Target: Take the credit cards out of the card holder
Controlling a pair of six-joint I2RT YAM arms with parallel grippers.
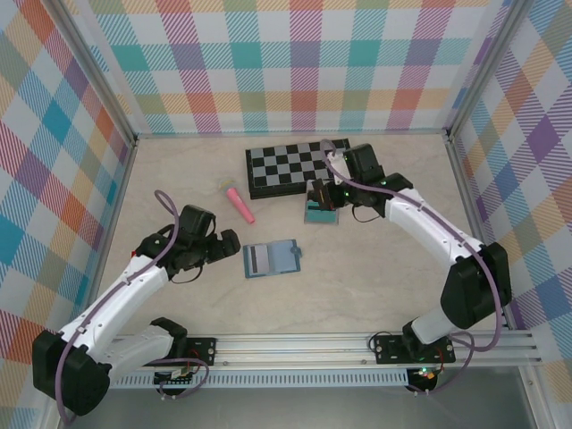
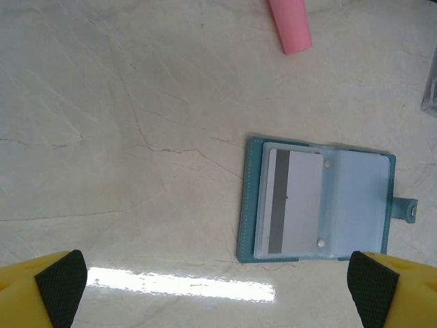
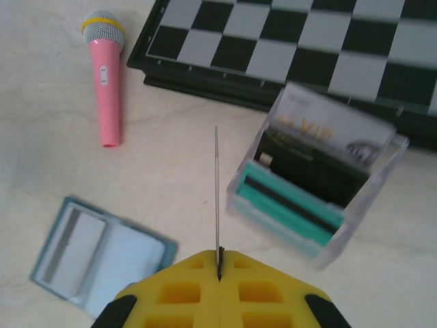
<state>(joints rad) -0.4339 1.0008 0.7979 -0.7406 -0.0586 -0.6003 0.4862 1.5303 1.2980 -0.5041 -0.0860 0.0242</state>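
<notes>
We note: left claw [image 2: 217,290] spread wide, just left of open card holder [image 1: 273,259] lying flat on desk [image 1: 375,277]. Grey credit card [image 2: 295,201] sits in its left pocket. Right claw [image 3: 218,263] pressed together, pinching thin card [image 3: 217,184] edge-on beside clear box [image 3: 362,205] near chessboard [image 1: 286,165].

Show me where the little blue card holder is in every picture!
Top external: card holder lies open near the picture's middle.
Left wrist: card holder right of centre, open.
Right wrist: card holder in the bottom left corner.
Shared landmark: the pink toy microphone, lying near it in all three.
</notes>
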